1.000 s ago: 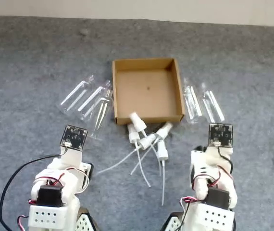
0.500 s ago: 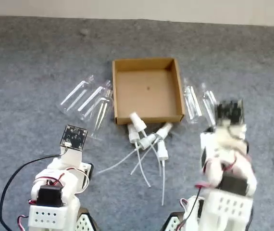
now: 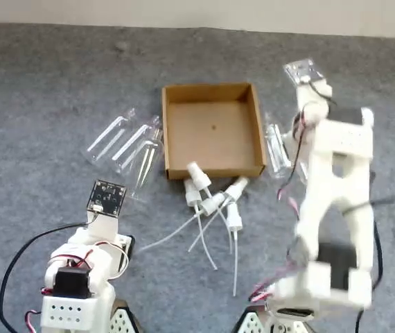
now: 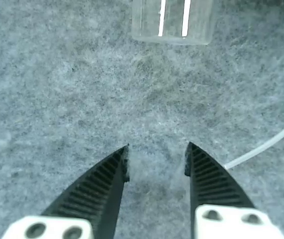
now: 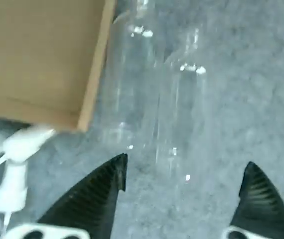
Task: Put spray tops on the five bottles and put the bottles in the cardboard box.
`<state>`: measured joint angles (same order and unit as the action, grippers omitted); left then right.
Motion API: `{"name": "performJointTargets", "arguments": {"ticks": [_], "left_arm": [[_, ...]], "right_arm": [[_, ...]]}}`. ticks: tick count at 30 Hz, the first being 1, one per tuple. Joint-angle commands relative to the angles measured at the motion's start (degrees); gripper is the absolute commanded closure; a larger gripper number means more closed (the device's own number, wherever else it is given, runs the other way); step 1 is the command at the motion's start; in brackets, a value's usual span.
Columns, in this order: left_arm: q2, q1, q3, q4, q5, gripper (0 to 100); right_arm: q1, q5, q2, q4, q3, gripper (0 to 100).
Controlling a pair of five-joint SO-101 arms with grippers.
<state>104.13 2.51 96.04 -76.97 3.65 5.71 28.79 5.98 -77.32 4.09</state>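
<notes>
Beside the brown cardboard box (image 5: pixel 37 50) lie two clear plastic bottles (image 5: pixel 137 99), my right gripper (image 5: pixel 186 164) spread wide near them; the high view adds white long-tubed spray tops (image 3: pixel 211 200) tangled at the box's front; my left gripper (image 4: pixel 157 148) hangs narrowly parted over fuzzy grey felt (image 4: pixel 57 74)

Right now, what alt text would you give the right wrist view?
The right gripper hangs open over two clear bottles lying side by side on grey carpet, next to the cardboard box. White spray tops lie near the box's corner.
</notes>
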Motion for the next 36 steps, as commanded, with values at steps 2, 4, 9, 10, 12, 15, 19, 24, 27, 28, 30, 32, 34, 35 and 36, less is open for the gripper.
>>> {"name": "performJointTargets", "arguments": {"ticks": [2, 4, 9, 10, 12, 15, 19, 24, 27, 28, 30, 32, 34, 35, 36], "left_arm": [[0.75, 0.66, 1.1, -0.35, -0.44, 84], [0.75, 0.66, 1.1, -0.35, -0.44, 84], [0.75, 0.66, 1.1, -0.35, -0.44, 84], [0.75, 0.66, 1.1, -0.35, -0.44, 84], [0.75, 0.66, 1.1, -0.35, -0.44, 84], [0.75, 0.66, 1.1, -0.35, -0.44, 84], [0.75, 0.66, 1.1, -0.35, -0.44, 84], [0.75, 0.66, 1.1, -0.26, -0.35, 84], [0.75, 0.75, 1.1, -0.18, -0.35, 84], [0.75, 0.84, 1.1, -0.09, -0.26, 84], [0.75, 3.12, 1.1, 1.23, 1.23, 84], [0.75, 8.13, 1.1, 3.69, 8.0, 84], [0.75, 13.23, 1.1, 6.24, 15.91, 84], [0.75, 15.08, 1.1, 7.21, 18.64, 84], [0.75, 16.22, 1.1, 8.0, 19.96, 84]], "right_arm": [[0.13, 0.7, 12.18, -0.4, 13.93, 68.7], [0.13, 0.7, 17.01, -0.4, 16.84, 68.7], [0.48, 0.62, 25.8, -0.4, 21.05, 68.8], [0.92, 0.53, 27.12, -0.13, 21.32, 68.9], [2.15, 0.44, 29.32, 0.13, 21.32, 71.1], [4.7, 0.26, 31.78, 0.13, 21.32, 79.1], [9.63, 0.18, 32.75, -0.4, 21.32, 87.5], [15.43, 0.53, 32.48, -4.88, 21.41, 99.0], [16.92, 0.7, 30.11, -8.22, 20.88, 99.3], [17.19, 0.7, 28.79, -9.27, 20.79, 99.4], [17.54, 0.7, 25.36, -11.21, 20.79, 99.4], [17.54, 0.35, 21.41, -12.53, 20.44, 99.4], [17.63, 0.35, 17.19, -12.53, 16.84, 99.4], [17.63, 0.35, 14.99, -11.74, 14.29, 99.4], [17.63, 0.35, 12.62, -10.68, 11.21, 99.4]]}}
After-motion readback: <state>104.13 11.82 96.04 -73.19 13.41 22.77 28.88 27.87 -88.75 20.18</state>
